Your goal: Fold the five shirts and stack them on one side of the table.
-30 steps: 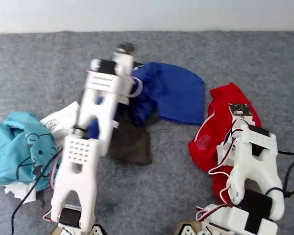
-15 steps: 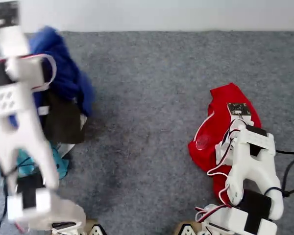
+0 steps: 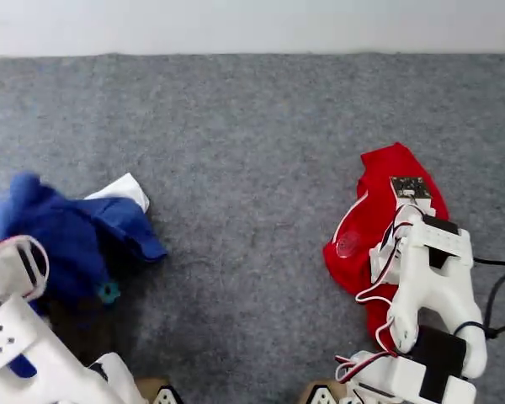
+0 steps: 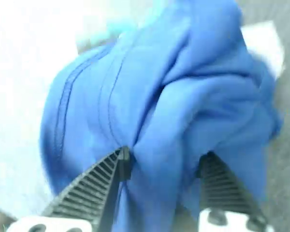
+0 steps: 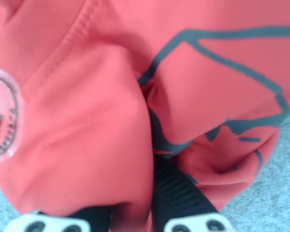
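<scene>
Left end effector [image 4: 164, 157] was open above the crumpled blue cotton shirt [image 3: 67, 236], which lay at the left side of the grey felt-covered worktop [image 3: 252, 126], partly over a white cloth [image 3: 118, 189]; right end effector [image 5: 152, 166] was pressed together on a fold of the crumpled red shirt with dark line print [image 3: 379, 198], at the right side, well apart from the blue shirt.
</scene>
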